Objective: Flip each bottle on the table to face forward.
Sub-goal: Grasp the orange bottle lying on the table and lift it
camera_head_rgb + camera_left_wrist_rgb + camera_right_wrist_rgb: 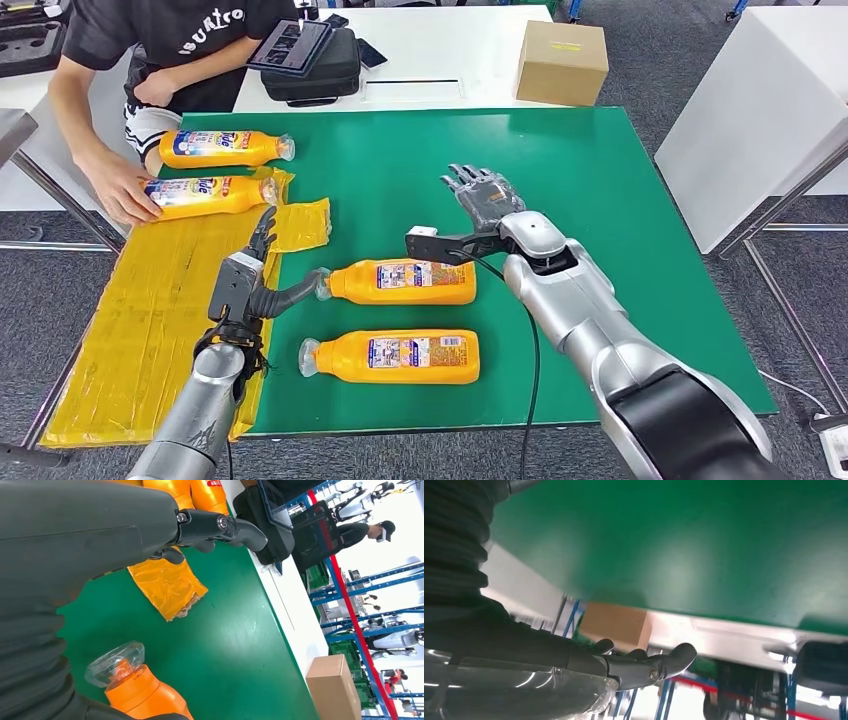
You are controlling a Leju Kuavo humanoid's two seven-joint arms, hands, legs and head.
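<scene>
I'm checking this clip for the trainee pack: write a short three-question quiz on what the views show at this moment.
1. True or false: a person's hand rests on one of the two far bottles.
2. How many orange bottles lie on the table? A) two B) three C) four
3. Fill in: the left hand reaches toward the ____ end of the middle bottle.

Key: 1 true. 2 C: two far bottles, the middle bottle and the near bottle. 3 cap. The right hand hovers with fingers apart, holding nothing.

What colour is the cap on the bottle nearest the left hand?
Clear, see-through plastic on the orange bottle; the cap shows best in the left wrist view.
</scene>
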